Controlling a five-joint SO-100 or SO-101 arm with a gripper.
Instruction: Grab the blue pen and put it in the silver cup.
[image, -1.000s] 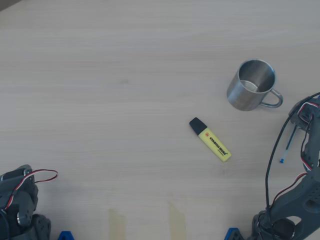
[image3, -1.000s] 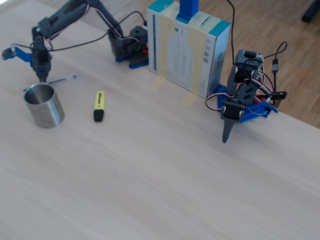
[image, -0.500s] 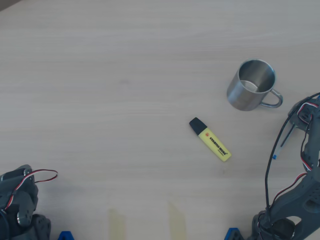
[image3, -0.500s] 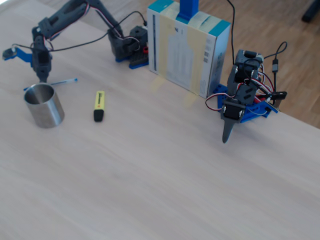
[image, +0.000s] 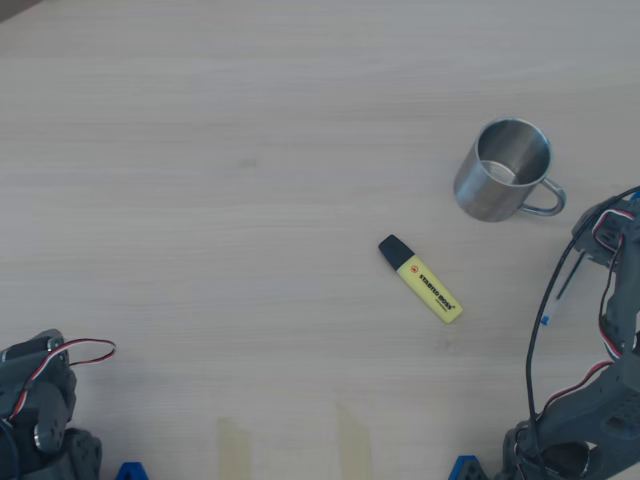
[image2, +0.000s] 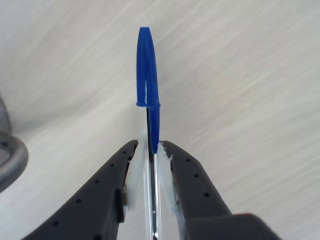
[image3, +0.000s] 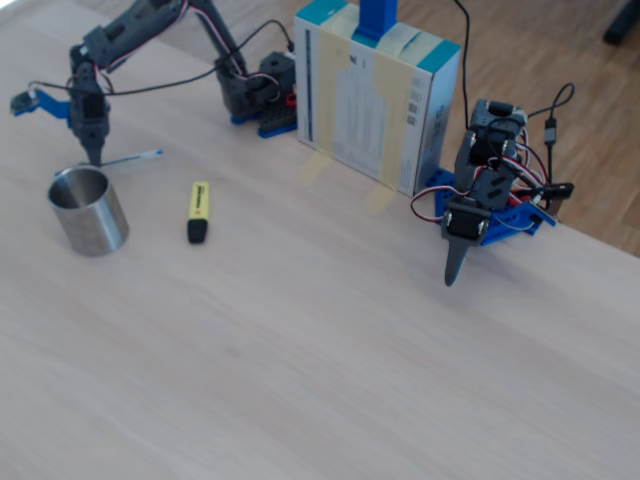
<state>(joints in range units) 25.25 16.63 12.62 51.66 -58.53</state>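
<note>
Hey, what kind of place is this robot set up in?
Probably a hobby or lab desk: a pale wooden table, two small arms with loose wiring, a taped cardboard box, and wood flooring beyond.

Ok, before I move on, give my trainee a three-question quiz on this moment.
1. True or false: the tool is shut on the blue pen.
2. In the overhead view, which end of the yellow highlighter points toward the silver cup? A) black cap B) yellow tail C) neither
3. Fill in: the cup stands ___ on the table, with nothing seen inside.

Key: 1 true. 2 C; the marker lies slantwise, its cap pointing up-left, away from the cup. 3 upright.
</note>
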